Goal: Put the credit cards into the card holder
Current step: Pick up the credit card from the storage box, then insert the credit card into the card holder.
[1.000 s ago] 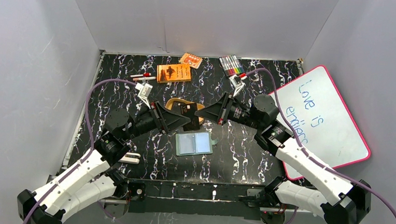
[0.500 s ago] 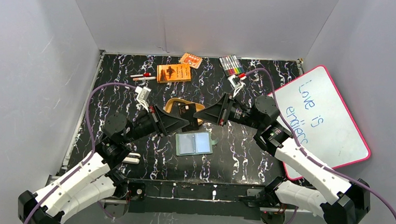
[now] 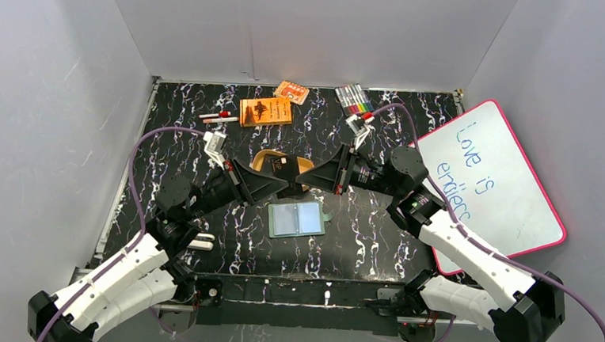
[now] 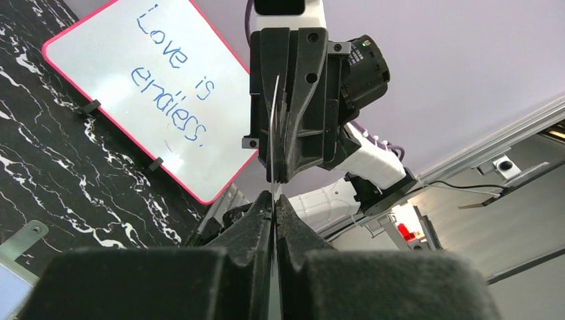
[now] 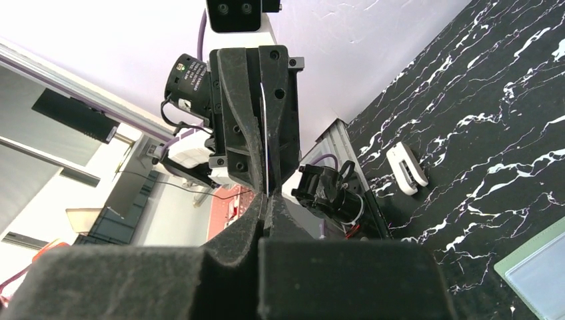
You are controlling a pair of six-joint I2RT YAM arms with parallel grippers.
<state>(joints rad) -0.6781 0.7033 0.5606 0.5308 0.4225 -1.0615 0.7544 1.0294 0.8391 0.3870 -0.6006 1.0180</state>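
The left hand [image 4: 274,200] has clamped shut on the near end of the credit card [image 4: 274,133] (just a thin sliver, seen edge-on from either wrist). Its arm has barely moved. The right hand [image 5: 266,200] loosened for a moment and is pinched shut again on the card's far end.

Middle blocked by left tool [image 3: 288,181] and right tool [image 3: 305,174], tip to tip on one credit card [image 4: 274,127], bare desk [image 3: 367,222] beside card holder [image 3: 296,218], whiteboard [image 3: 506,167] on the right.
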